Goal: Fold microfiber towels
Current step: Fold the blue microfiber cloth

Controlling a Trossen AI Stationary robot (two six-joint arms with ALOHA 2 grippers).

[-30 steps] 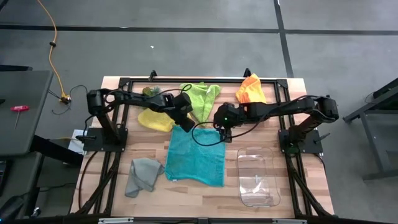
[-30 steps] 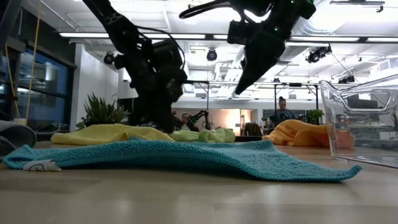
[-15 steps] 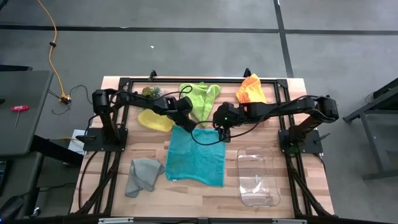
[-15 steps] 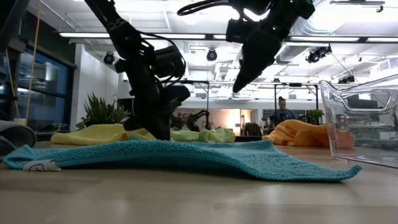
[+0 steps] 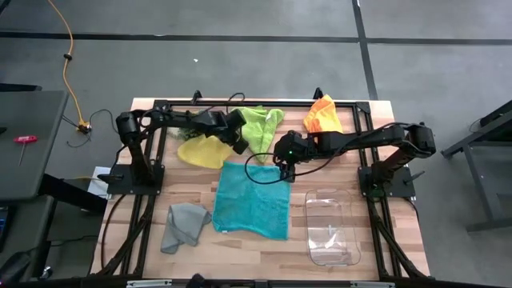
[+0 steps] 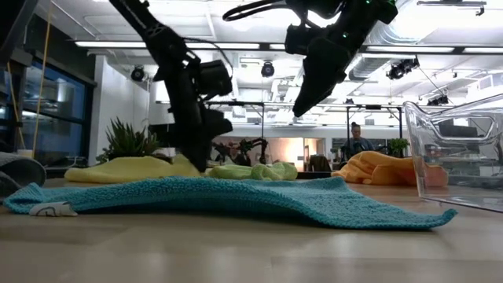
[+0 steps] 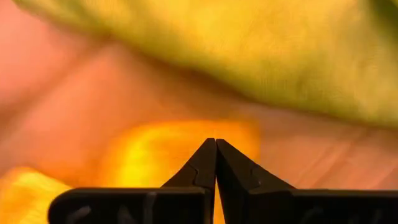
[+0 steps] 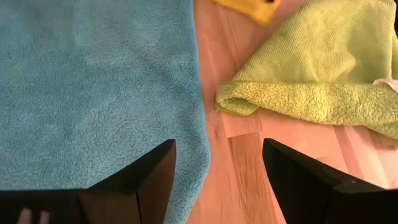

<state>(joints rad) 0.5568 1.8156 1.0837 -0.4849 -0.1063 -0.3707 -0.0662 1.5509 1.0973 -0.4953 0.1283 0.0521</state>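
Observation:
The teal towel (image 5: 252,200) lies spread flat at the table's middle. Behind it lie the yellow towel (image 5: 204,150), the crumpled lime green towel (image 5: 260,124) and the orange towel (image 5: 322,114). The grey towel (image 5: 186,226) lies bunched at the near left. My left gripper (image 5: 238,145) is shut, pointing steeply down between the yellow and lime green towels, with the yellow towel's edge between its fingertips (image 7: 216,143). My right gripper (image 5: 282,164) hangs open above the teal towel's far right corner (image 8: 186,93), clear of it.
A clear plastic bin (image 5: 332,228) stands at the near right, beside the teal towel. A small dark-green clump (image 5: 192,118) sits at the far left by the black frame. Bare wood shows along the table's near edge.
My left gripper has left the teal towel's far left corner and gone toward the table's far edge, keeping about the same height and tipping as it went. It now stands between the yellow and lime green towels. The teal towel has stayed flat.

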